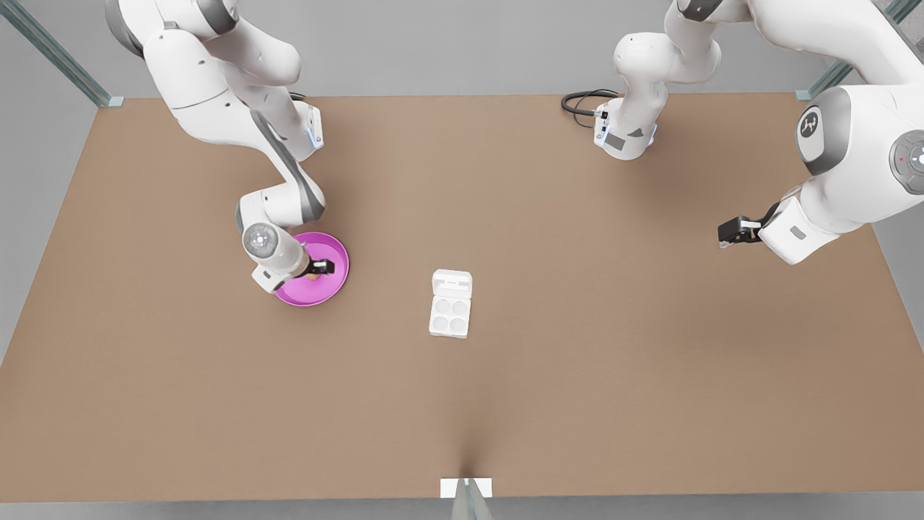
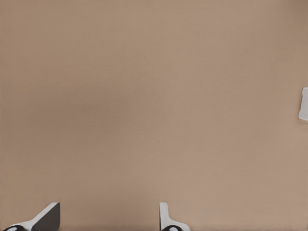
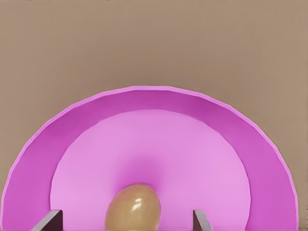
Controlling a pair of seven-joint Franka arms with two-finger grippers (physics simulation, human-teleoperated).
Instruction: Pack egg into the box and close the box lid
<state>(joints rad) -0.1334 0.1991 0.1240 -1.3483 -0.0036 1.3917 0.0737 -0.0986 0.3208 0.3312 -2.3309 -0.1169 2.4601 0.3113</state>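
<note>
We cannot read any words or numbers here, only a small white logo mark on one arm's gray joint (image 1: pixel 810 124).

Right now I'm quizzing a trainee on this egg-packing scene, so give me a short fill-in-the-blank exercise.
1. The egg lies on the pink ____.
2. The right gripper has its fingers open on either side of the ____.
3. The box lid is ____, leaving the box with four empty cups.
4. The left gripper waits, open, above bare ____.

Missing words: plate; egg; open; table
</note>
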